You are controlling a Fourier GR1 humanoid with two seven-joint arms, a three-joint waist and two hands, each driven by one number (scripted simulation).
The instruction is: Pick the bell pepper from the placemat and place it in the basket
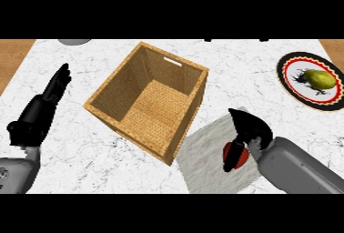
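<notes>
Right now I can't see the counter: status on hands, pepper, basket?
Right hand curled over red bell pepper on grey placemat. Left hand open, resting at left. Woven wicker basket beside placemat, nothing in the way.

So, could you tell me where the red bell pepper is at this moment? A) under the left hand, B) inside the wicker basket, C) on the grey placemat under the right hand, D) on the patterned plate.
C: the bell pepper lies on the placemat, partly hidden by the right hand, while the basket shows no pepper inside and the plate carries a yellow-green fruit.
</notes>
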